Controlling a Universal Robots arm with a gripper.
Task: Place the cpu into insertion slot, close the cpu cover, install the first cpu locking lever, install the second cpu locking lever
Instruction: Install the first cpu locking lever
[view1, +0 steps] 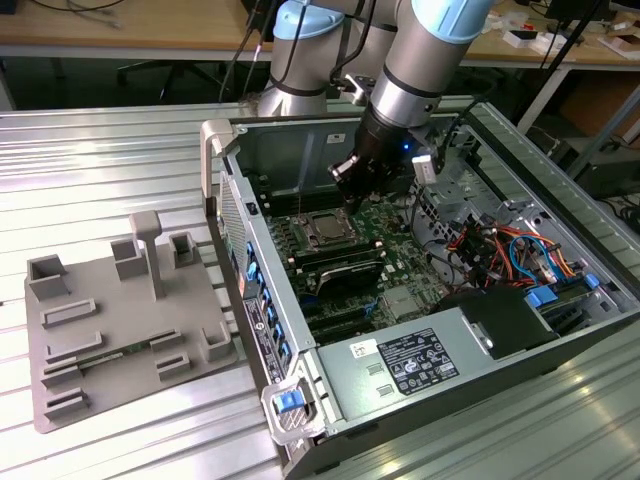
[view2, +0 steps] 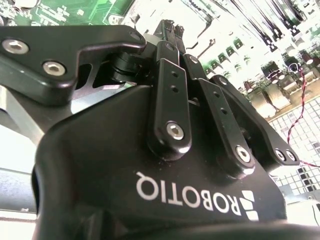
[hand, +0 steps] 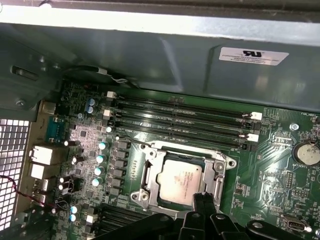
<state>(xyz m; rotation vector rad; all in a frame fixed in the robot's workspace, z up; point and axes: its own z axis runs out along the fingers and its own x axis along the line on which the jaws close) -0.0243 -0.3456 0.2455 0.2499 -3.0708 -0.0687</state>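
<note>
Silvery cpu (hand: 179, 178): we see it lying flat in the insertion slot (hand: 150, 176), its metal top facing up, in the first wrist view; in the exterior view it sits on the green motherboard (view1: 395, 262) inside the open computer case (view1: 560, 330).
cpu cover (hand: 218, 172): we see its silvery frame down around the chip, the chip showing through the window.
Gripper (hand: 205, 199) relative to cpu: the black fingertips hover just beside the socket's edge; we cannot tell whether they touch it.
Arm pose: in the exterior view we see the arm reaching down into the case, gripper (view1: 347, 172) above the socket.
Fingers: drawn close together, nothing visibly between them.
Orientation: the socket's sides run parallel to the long black memory slots (hand: 180, 117) beside it.
</note>
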